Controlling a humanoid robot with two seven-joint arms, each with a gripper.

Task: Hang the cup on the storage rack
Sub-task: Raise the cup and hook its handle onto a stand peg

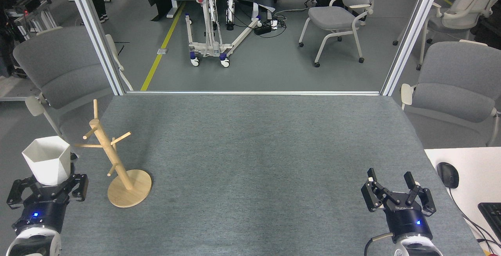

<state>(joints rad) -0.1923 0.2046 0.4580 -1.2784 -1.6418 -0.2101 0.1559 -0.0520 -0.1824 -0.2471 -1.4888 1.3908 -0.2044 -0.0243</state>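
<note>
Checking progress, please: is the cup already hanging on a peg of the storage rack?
No, the cup sits in the left end effector, beside the storage rack.

Two matte-black, multi-link fingered grippers, the left gripper [46, 187] and the right gripper [397, 193], each on a glossy black cylindrical wrist with a small blue indicator light and a white collar below. White lettering marks the right gripper's palm; a grey cable loops beside its wrist.
</note>
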